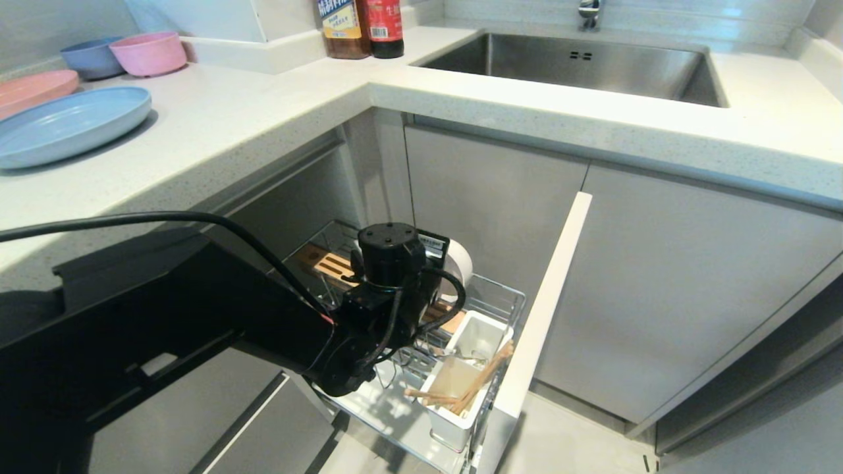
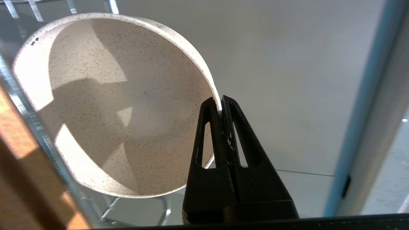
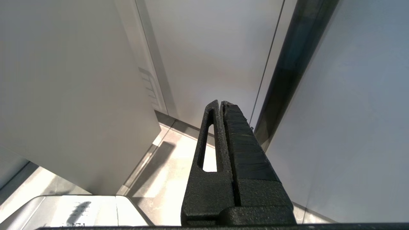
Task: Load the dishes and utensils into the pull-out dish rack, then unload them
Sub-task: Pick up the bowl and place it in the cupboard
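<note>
The head camera is looking steeply down from above the counter [image 1: 217, 131] at the pull-out dish rack [image 1: 507, 293] at six o'clock. The left wrist camera is sitting very close to the bowl [image 2: 105, 105] [image 1: 461, 260], shared with it. The right wrist camera is facing cabinet fronts [image 3: 207, 48] alone.

Two bottles [image 1: 361, 26] at the back of the counter [image 1: 263, 125] carry printed labels: one yellow with blue characters, one red with white characters. Neither legible to me.

A small white sticker [image 1: 431, 245] sits on the black camera housing of my left wrist; print too fine to make out.

In the right wrist view, a pale sheet [image 3: 76, 212] low in view shows faint dark lines of print, unreadable.

The speckled bowl [image 2: 105, 105] has a tiny dark mark near its rim, no letters discernible.
</note>
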